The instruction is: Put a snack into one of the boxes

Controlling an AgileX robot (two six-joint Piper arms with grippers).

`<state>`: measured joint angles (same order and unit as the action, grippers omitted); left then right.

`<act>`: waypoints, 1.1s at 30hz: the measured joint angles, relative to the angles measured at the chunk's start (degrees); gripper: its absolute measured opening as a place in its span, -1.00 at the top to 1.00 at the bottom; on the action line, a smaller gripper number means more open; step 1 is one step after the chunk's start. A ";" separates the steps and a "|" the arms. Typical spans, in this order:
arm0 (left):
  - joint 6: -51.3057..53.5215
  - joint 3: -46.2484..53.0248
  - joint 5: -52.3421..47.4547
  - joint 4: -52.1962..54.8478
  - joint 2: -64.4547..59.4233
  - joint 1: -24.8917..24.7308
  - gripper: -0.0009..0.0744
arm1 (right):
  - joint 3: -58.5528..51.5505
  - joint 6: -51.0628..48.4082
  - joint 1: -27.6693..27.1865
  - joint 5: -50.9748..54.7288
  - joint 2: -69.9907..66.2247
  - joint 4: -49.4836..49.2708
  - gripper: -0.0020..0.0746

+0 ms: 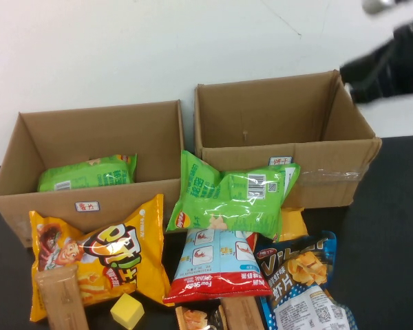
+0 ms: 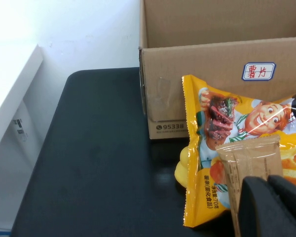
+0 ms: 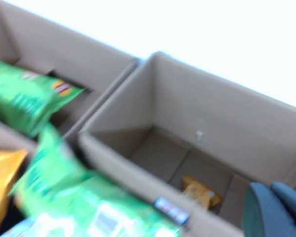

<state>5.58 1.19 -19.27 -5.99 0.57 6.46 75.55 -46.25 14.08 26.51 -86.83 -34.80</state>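
Right end effector point(image 1: 392, 58) raised; left end effector point(image 2: 274, 207) low.

You're looking at a staged test bench, more lab than home or shop. A black table point(image 1: 392, 227) stands against a bare white wall point(image 1: 124, 48), and two open cardboard boxes point(image 1: 96, 158) with handwritten labels point(image 2: 258, 71) sit side by side on it. Packaged snacks point(image 1: 227, 199) lie heaped in front of the boxes, unlike shelf stock. Up beside the far corner of the right-hand box hangs the right gripper point(image 1: 389, 65); the left gripper point(image 2: 274, 207) sits low beside the snack pile.
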 joint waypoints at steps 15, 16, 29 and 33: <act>0.15 0.00 0.00 0.00 0.00 0.00 0.98 | -38.60 -12.68 3.85 -9.74 37.30 -11.49 0.95; 0.15 0.00 0.00 0.00 0.00 0.00 0.98 | -41.10 -12.68 3.85 -11.01 40.08 -11.87 0.95; 0.15 0.00 0.00 0.00 0.00 0.00 0.98 | -58.25 -13.20 3.85 -20.40 62.62 -12.14 0.95; 0.15 0.00 0.00 0.00 0.00 0.00 0.98 | -61.05 -13.57 3.60 -25.23 66.68 -12.02 0.95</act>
<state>5.73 1.19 -19.27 -5.99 0.57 6.46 14.50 -59.82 17.68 1.28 -20.14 -46.82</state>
